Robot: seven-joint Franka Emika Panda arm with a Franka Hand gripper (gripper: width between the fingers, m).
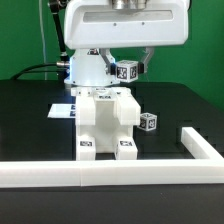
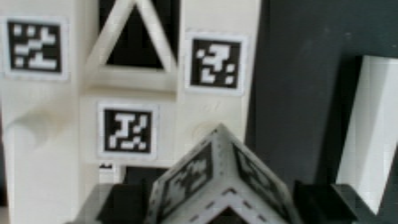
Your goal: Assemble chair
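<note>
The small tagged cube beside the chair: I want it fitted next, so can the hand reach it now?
Probably not yet: the cube stands uncovered, but the hand is gripping another tagged piece.

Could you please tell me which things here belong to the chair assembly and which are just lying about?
Job: part-built chair, loose tagged cube, tagged piece in the gripper.
Lying about: border rail, marker board.

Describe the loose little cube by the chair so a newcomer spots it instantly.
Find the partly built white chair in the middle of the scene. Just off its side toward the exterior view's right, a small white cube sits on the black table, two black-and-white tags facing the camera. Unlike the tagged piece held up in the gripper, it rests on the table, unheld.
</note>
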